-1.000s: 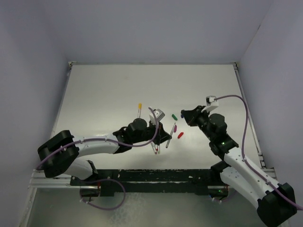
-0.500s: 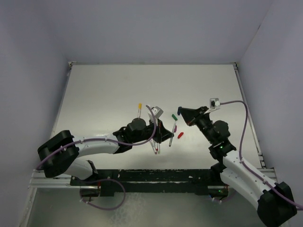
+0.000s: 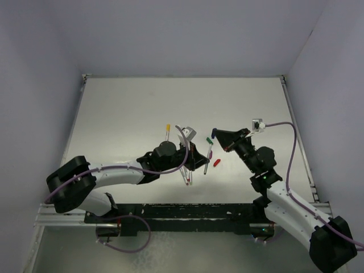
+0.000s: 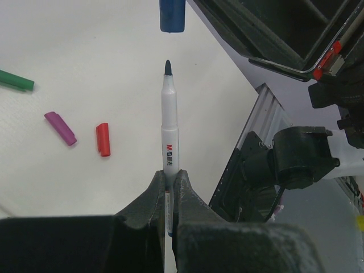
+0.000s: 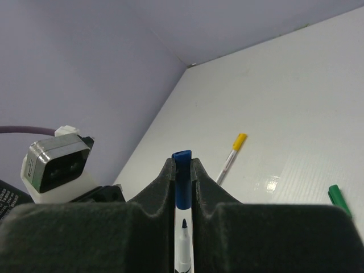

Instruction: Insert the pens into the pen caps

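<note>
Above bench: tip facing mouth, ready for joining
Left tool: clamping pen
Right tool: clamping blue cap

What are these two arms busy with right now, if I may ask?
The left hand grips a pen, its tip aimed at the blue cap pinched in the right hand. They are lined up with a gap between, not yet joined. A red cap and a purple cap lie loose on the table.
</note>
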Motion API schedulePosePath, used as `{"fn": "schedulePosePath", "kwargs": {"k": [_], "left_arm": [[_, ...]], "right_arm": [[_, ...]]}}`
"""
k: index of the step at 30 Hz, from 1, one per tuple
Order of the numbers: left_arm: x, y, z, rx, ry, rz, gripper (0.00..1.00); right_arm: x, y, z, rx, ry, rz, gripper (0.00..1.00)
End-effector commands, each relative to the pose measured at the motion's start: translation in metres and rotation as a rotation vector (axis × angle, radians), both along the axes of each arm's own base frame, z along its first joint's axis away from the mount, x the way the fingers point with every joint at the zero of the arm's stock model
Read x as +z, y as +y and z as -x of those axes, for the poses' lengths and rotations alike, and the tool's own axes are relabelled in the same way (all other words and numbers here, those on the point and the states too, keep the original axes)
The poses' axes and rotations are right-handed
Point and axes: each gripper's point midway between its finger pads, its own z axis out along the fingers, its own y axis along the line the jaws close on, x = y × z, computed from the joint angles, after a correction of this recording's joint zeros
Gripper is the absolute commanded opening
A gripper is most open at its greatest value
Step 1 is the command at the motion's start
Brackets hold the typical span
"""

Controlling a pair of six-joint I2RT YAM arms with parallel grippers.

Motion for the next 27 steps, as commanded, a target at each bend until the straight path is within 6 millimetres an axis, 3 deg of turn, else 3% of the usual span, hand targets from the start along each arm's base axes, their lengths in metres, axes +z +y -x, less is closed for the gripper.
{"fn": "schedulePosePath", "kwargs": {"k": [1, 27], "left_arm": [[0.031, -0.013, -0.005, 0.002, -0.034, 0.083, 0.0], [0.026, -0.014, -0.009, 0.016, -0.024, 0.07, 0.0]], "right_arm": [[0.014, 0.003, 0.006, 0.027, -0.054, -0.04, 0.0], [-0.001, 0.003, 0.01, 0.031, -0.022, -0.04, 0.0]]}}
